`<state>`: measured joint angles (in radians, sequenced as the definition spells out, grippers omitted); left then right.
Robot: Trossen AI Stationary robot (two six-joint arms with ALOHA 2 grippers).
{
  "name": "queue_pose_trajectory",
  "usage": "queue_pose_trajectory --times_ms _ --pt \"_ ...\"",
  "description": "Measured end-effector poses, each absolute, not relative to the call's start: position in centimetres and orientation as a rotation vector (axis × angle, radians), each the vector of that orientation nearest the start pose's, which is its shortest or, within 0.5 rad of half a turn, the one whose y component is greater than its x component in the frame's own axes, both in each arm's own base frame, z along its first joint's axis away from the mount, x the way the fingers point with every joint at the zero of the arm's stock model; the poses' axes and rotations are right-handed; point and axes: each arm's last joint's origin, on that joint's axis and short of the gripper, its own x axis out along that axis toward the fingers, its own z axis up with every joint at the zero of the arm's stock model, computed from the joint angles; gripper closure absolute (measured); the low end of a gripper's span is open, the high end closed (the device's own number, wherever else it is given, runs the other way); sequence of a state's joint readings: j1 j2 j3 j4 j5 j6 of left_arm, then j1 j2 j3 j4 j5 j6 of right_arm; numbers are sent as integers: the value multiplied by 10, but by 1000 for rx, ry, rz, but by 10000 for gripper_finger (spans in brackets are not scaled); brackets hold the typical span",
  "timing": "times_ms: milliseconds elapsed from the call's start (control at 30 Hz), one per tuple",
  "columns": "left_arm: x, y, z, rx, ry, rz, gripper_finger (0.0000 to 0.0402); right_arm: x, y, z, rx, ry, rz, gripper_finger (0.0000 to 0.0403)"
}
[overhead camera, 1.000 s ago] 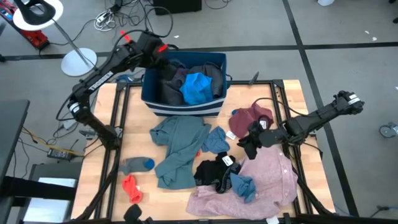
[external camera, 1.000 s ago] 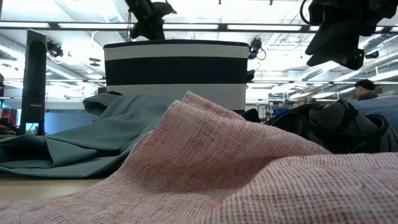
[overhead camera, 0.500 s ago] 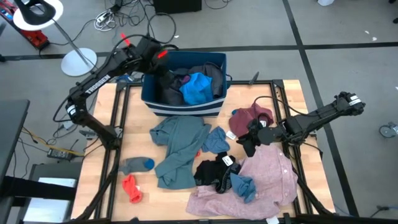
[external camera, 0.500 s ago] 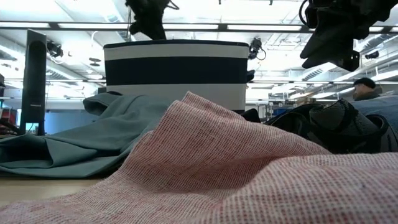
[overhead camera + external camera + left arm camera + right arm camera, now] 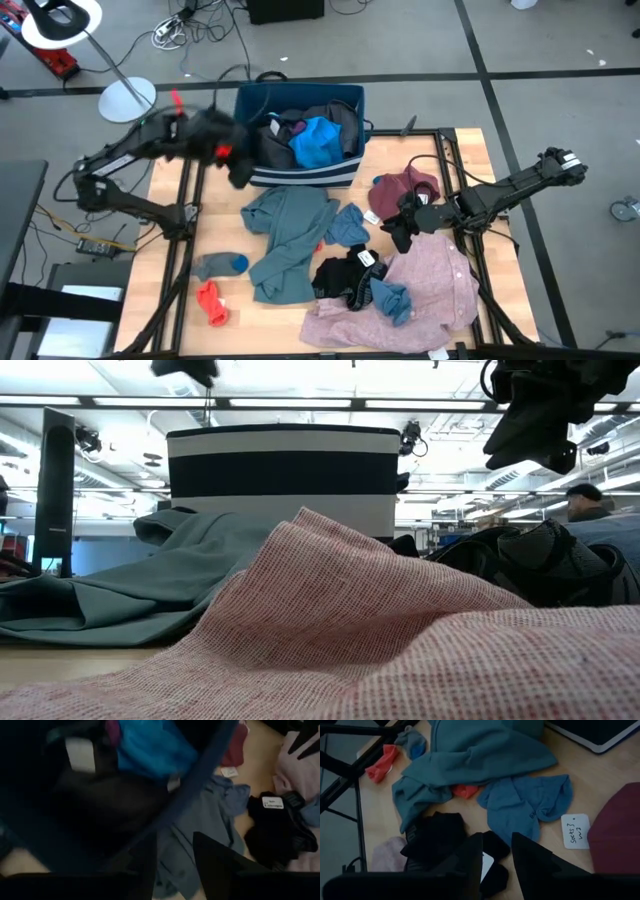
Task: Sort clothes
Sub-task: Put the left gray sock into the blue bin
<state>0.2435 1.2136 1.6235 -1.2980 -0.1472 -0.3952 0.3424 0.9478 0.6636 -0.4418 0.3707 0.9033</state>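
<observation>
the left pincer hangs just off the near left corner of the dark blue bin, its fingers apart with nothing between them. the right pincer hovers over the worktop, its fingers part open with nothing between them. a bright blue piece sits in the bin; the teal-grey shirt, maroon piece and pink shirt lie spread on the worktop.

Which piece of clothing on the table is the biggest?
The pink shirt, spread over the table's front right corner. It covers more area than the teal-grey garment beside it and dwarfs the small pieces.
</observation>
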Motion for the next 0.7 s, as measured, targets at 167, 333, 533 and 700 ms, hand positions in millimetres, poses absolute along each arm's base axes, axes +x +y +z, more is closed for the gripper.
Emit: queue_pose_trajectory --times_ms 167,333,533,700 --pt "170 14 396 -510 792 557 271 181 54 244 609 611 -318 296" --pt "166 -17 354 -615 816 564 271 182 54 245 609 600 -304 296" --pt "163 -50 312 -731 887 611 271 184 56 248 617 586 -263 296" --pt "154 -70 278 -839 933 669 271 184 56 248 621 594 -249 296"
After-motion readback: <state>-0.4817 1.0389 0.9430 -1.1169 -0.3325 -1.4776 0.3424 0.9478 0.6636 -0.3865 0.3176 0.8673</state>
